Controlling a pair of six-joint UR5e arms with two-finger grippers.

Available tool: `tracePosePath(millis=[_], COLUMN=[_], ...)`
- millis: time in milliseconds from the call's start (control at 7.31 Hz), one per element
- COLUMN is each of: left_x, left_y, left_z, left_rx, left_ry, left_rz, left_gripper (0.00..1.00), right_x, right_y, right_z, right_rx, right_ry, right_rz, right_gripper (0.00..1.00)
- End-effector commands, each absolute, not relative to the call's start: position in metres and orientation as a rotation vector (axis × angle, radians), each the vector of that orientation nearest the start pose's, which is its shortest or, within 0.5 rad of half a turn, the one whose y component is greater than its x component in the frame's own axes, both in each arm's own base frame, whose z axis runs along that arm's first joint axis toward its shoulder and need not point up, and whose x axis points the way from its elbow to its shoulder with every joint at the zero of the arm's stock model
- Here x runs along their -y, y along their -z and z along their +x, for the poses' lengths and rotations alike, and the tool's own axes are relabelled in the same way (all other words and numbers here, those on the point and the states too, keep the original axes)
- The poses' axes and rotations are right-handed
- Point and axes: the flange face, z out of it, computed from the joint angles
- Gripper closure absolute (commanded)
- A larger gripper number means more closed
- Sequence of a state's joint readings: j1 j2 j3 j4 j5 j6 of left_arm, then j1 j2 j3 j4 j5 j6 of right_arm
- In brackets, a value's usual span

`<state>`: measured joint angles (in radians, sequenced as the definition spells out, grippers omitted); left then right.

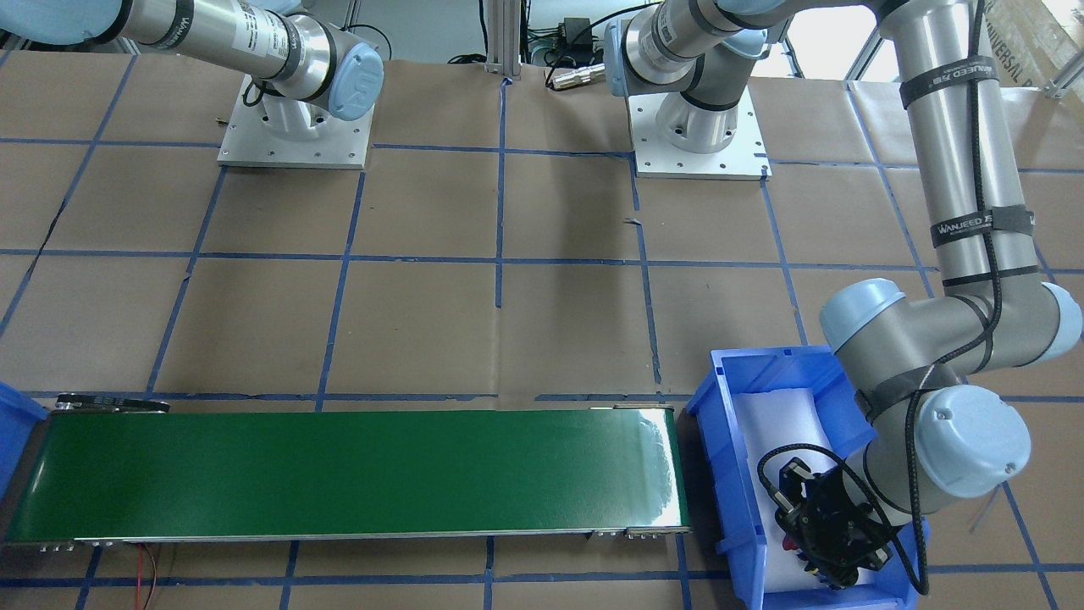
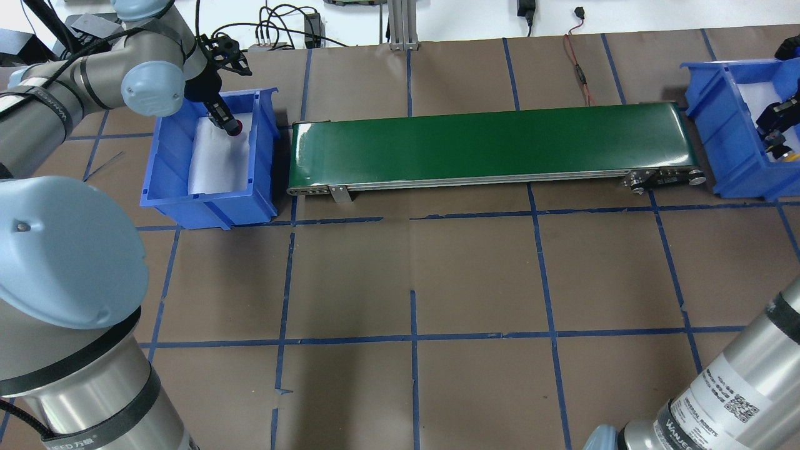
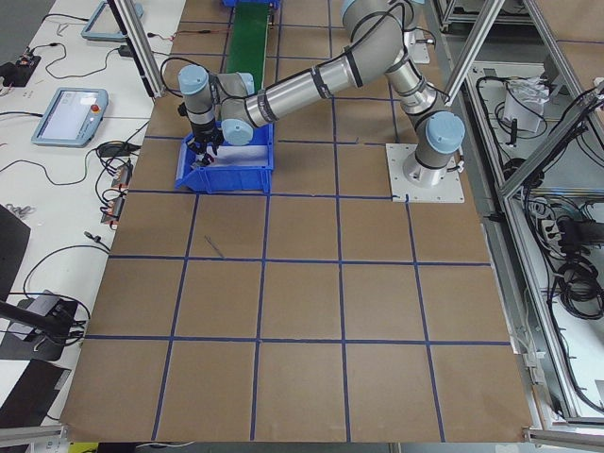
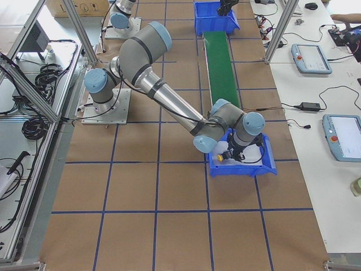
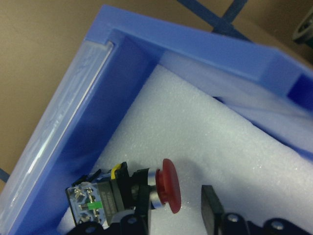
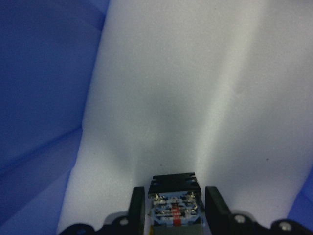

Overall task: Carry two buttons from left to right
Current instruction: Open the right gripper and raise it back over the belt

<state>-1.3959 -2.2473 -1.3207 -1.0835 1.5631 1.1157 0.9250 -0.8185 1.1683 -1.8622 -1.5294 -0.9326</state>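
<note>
well, the red button [image 5: 146,188] lay on its side on the foam [image 5: 210,122] in the left bin [image 5: 195,41]. my left gripper [image 5: 174,196] was open, with the red cap between its fingers but not pinched. i thought i should squeeze slowly, lift straight up, then set it on the green belt [image 2: 487,144]. my right gripper [image 6: 174,205] was opening around the yellow button [image 6: 173,196] inside the right bin [image 2: 712,112].

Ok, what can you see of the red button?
The red button lies on its side on white foam inside the blue bin on the robot's left. Glossy red mushroom cap, metal ring, black collar, grey contact block with a green mark. The open left claw straddles its cap, one finger visibly clear.
</note>
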Motion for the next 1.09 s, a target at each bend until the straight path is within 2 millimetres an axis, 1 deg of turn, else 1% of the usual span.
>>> tracePosePath(millis=[0, 137, 410, 547, 821, 957], left_x=[0.741, 0.741, 0.741, 0.741, 0.74, 0.738], left_y=[-0.238, -0.238, -0.24, -0.24, -0.249, -0.256], left_z=[-0.005, -0.005, -0.005, -0.005, -0.005, -0.006], left_rx=[-2.772, -2.779, -2.792, -2.797, -2.79, -2.785], left_ry=[0.083, 0.084, 0.082, 0.082, 0.092, 0.092], left_rz=[1.409, 1.397, 1.361, 1.352, 1.349, 1.348], left_gripper=[0.62, 0.65, 0.76, 0.79, 0.81, 0.81], right_x=[0.684, 0.684, 0.685, 0.685, 0.678, 0.682], right_y=[-0.233, -0.237, -0.258, -0.279, -0.334, -0.36], right_z=[-0.343, -0.344, -0.344, -0.343, -0.335, -0.312], right_rx=[-3.039, -3.044, -3.058, -3.073, -3.093, -3.104], right_ry=[-0.018, -0.015, 0.015, 0.047, 0.095, 0.134], right_rz=[-0.439, -0.44, -0.445, -0.453, -0.465, -0.512], right_gripper=[0.46, 0.46, 0.46, 0.46, 0.46, 0.46])
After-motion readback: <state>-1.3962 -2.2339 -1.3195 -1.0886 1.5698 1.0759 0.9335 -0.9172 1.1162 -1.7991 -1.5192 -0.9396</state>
